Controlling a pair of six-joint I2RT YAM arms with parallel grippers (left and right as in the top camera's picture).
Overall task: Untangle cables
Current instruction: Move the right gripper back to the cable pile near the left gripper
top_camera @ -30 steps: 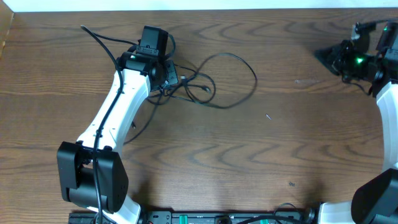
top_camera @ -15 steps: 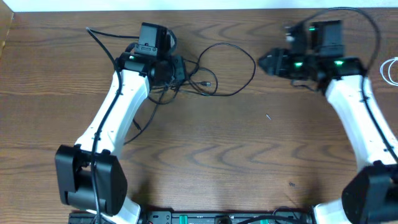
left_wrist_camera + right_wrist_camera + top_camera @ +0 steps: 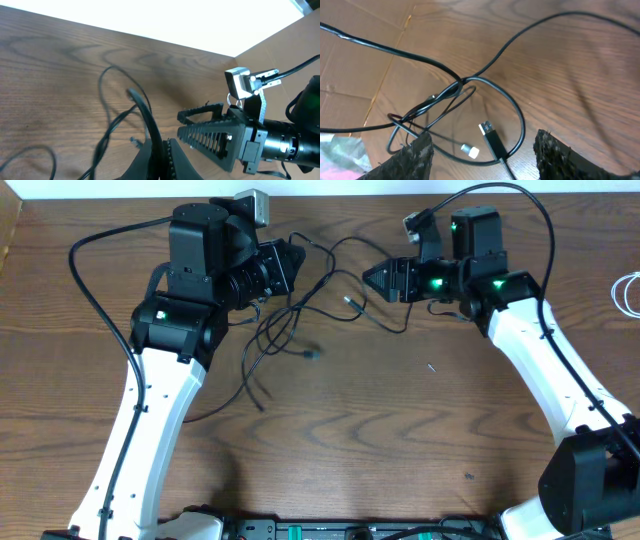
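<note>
Clamping one strand of the tangled thin black cables point(image 3: 462, 81) over the far-middle wooden desk point(image 3: 400, 420), the left hand point(image 3: 287, 270) risks tightening the knot if the wide-open right hand point(image 3: 374, 280) grabs crossed strands.

Left arm point(image 3: 150, 410): goes from the near edge up and away over the table, with the elbow high.
Left gripper point(image 3: 285, 268): points to the right; the fingers are pressed together and pinch a cable point(image 3: 145, 107).
Right arm point(image 3: 545, 360): comes from the near right corner and bends toward the centre.
Right gripper point(image 3: 378, 280): points left, facing the left gripper, near it but apart; the fingers point(image 3: 415, 157) are spread wide.
</note>
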